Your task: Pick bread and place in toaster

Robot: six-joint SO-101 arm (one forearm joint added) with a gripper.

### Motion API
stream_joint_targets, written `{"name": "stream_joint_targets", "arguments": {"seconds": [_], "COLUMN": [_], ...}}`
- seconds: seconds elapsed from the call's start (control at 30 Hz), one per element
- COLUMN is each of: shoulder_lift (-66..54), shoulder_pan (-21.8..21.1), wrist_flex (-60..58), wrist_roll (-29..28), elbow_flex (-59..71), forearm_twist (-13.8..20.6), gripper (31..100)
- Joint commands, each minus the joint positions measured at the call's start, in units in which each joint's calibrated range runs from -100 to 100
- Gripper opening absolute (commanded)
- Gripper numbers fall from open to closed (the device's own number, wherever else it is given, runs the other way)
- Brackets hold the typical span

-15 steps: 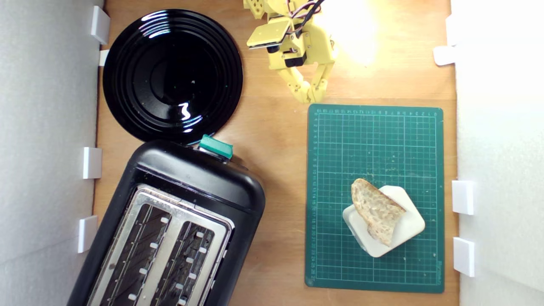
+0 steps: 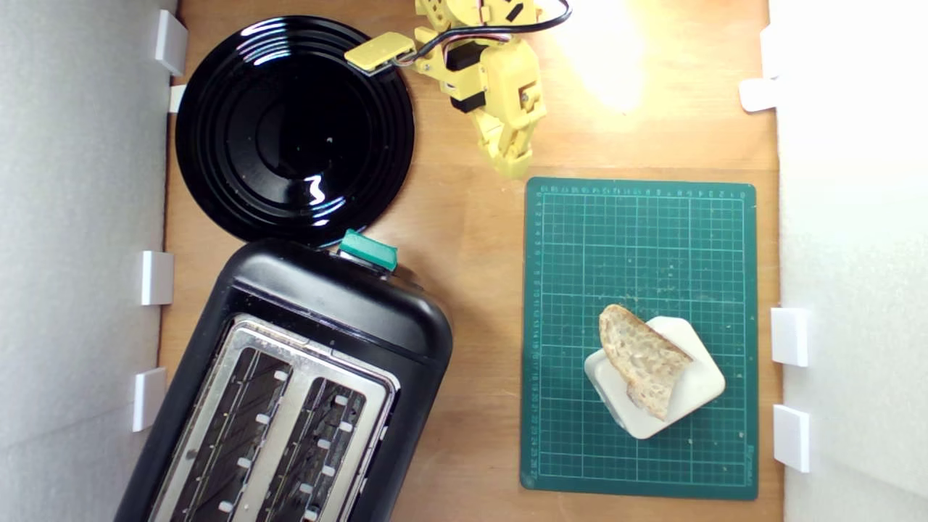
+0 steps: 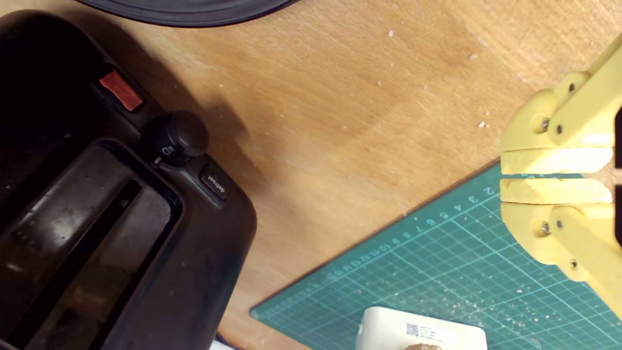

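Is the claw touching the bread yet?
Apart. The exterior view shows the claw above the mat's far edge, with bare green mat between it and the bread.

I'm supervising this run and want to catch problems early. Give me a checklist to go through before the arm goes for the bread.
1. Gripper empty: ok, nothing between its fingers.
2. Jaws wide enough for the bread: not ok, the wrist view shows them nearly closed with only a thin gap.
3. Bread reachable: ok, it lies uncovered on the white block on the green cutting mat.
4. Gripper over the bread: not ok, it hovers beyond the mat's far edge.
5. Toaster slots free: ok in the exterior view, both look empty.
6. Toaster lever position: cannot tell.
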Motion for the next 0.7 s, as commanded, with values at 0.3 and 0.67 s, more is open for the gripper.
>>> {"name": "stream_joint_targets", "arguments": {"seconds": [0.3, 0.67], "shoulder_lift": [-0.1, -0.01], "shoulder_pan": [-0.14, 0.59], "wrist_flex": [0.22, 0.13], "wrist_roll": [-0.15, 0.63], "elbow_flex": [0.31, 0.04], "forearm_twist": [0.05, 1.77], "gripper": [31.1, 31.1]}}
